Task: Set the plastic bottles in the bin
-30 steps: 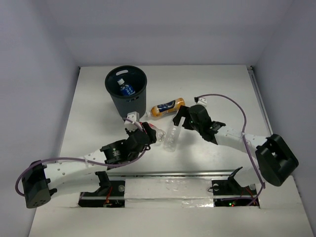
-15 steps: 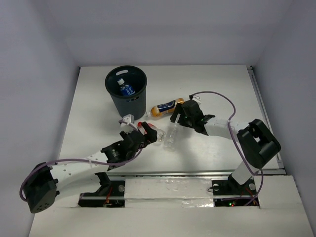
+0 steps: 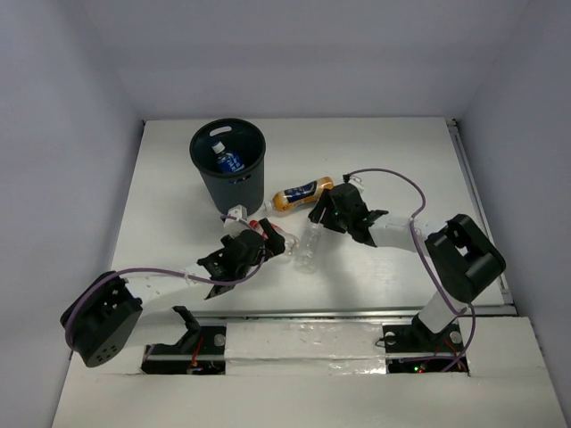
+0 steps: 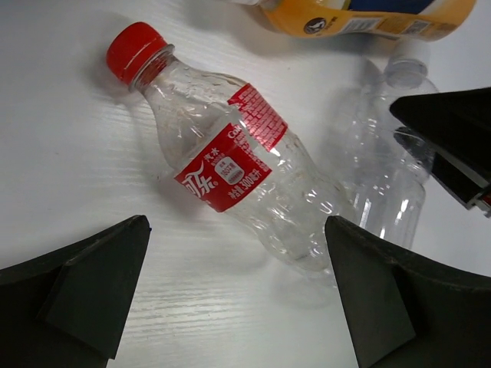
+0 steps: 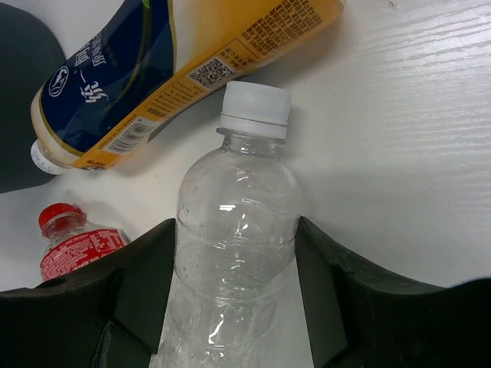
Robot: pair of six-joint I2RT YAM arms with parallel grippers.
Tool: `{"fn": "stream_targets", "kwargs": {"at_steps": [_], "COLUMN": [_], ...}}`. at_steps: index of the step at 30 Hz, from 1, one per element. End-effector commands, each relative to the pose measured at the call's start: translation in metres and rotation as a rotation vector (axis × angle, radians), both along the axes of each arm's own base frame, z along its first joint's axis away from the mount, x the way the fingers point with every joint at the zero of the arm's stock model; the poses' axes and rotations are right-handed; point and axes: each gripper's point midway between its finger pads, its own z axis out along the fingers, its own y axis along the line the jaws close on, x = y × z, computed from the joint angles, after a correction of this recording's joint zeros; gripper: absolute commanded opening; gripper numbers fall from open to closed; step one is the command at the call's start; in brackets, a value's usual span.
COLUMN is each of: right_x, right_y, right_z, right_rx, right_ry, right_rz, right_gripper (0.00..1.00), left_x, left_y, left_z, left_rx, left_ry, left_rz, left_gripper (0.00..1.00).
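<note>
The black bin (image 3: 228, 168) stands at the back left with a blue-labelled bottle (image 3: 228, 161) inside; a second one does not show. The orange bottle (image 3: 302, 193) (image 5: 153, 69) lies to the right of the bin. The red-capped bottle (image 3: 270, 238) (image 4: 230, 172) lies on the table, its lower end between the wide-open fingers of my left gripper (image 3: 256, 248) (image 4: 238, 295). The plain clear white-capped bottle (image 3: 310, 250) (image 5: 238, 222) lies beside it. My right gripper (image 3: 320, 220) (image 5: 236, 264) is shut on its body, both fingers touching its sides.
The red-capped bottle also shows in the right wrist view (image 5: 73, 238), low at the left. A right-gripper finger (image 4: 453, 142) shows beside the clear bottle (image 4: 387, 184) in the left wrist view. Side walls enclose the white table (image 3: 393, 143).
My left gripper has stayed close to the red-capped bottle. My right gripper has moved left onto the plain clear bottle. The bottles have stayed in place.
</note>
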Motion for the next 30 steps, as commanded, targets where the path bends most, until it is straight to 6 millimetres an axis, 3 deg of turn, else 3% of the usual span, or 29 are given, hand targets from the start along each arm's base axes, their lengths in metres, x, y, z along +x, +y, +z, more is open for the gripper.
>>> {"fn": "stream_targets", "kwargs": {"at_steps": [1, 6, 7, 10, 11, 18, 23, 26, 30], "right_x": [-0.007, -0.025, -0.027, -0.037, -0.04, -0.057, -0.062, -0.065, -0.067], "right_y": [-0.008, -0.021, -0.023, -0.032, -0.034, -0.041, -0.04, -0.038, -0.039], "right_z": [0.002, 0.017, 0.035, 0.051, 0.07, 0.139, 0.16, 0.166, 0.189], "right_rx": [0.019, 0.033, 0.058, 0.063, 0.082, 0.123, 0.126, 0.134, 0.138], "right_ry": [-0.01, -0.047, -0.085, -0.121, -0.165, -0.293, -0.324, -0.334, -0.377], "right_rz": [-0.014, -0.007, -0.008, -0.003, 0.006, 0.058, 0.095, 0.118, 0.138], "right_gripper": [0.54, 0.51, 0.51, 0.51, 0.5, 0.51, 0.54, 0.55, 0.56], "left_x": [0.013, 0.015, 0.016, 0.016, 0.015, 0.022, 0.03, 0.032, 0.036], "left_y": [-0.01, -0.013, -0.013, -0.013, -0.012, -0.006, -0.006, -0.008, -0.003], "left_z": [0.012, 0.015, 0.015, 0.014, 0.011, 0.017, 0.02, 0.011, -0.002], "left_rx": [-0.042, -0.053, -0.051, -0.062, -0.066, -0.14, -0.159, -0.124, -0.073], "left_ry": [-0.037, -0.045, -0.044, -0.039, -0.035, -0.05, -0.054, -0.032, -0.024], "left_rz": [0.003, 0.004, 0.005, 0.017, 0.022, 0.12, 0.173, 0.173, 0.204], "left_gripper": [0.99, 0.99, 0.99, 0.99, 0.99, 0.99, 0.99, 0.99, 0.99]}}
